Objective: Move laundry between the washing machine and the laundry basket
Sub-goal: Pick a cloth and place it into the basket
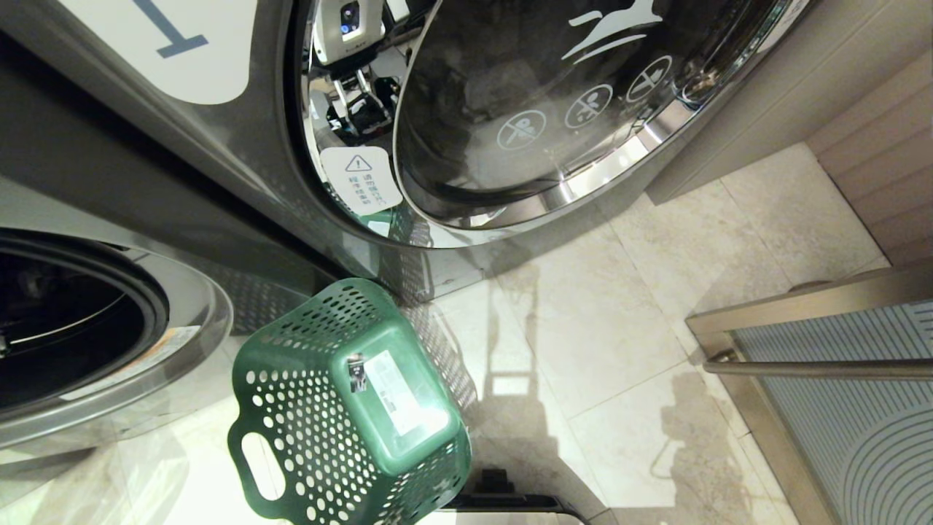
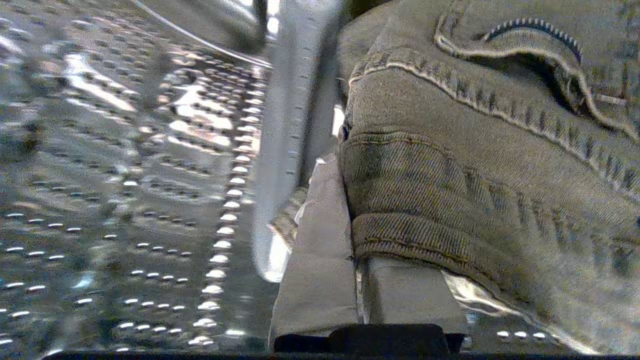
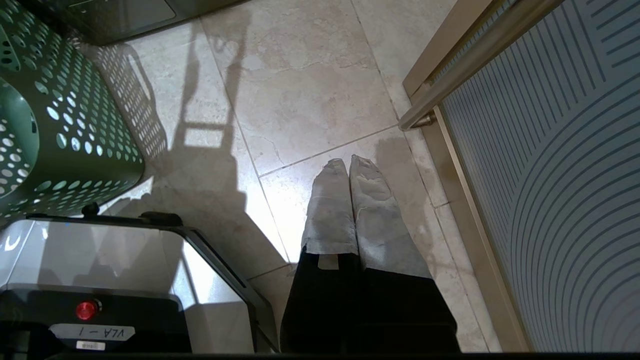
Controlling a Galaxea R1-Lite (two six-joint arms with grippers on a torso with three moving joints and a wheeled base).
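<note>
Reaching into the perforated drum (image 2: pixel 125 200) of the washing machine (image 1: pixel 240 182), the left gripper (image 2: pixel 360 280) pinches the laundry (image 2: pixel 475 175) tight, ready to carry it toward the upright laundry basket (image 1: pixel 350 415), while the right gripper (image 3: pixel 350 200) hangs closed, empty.
</note>
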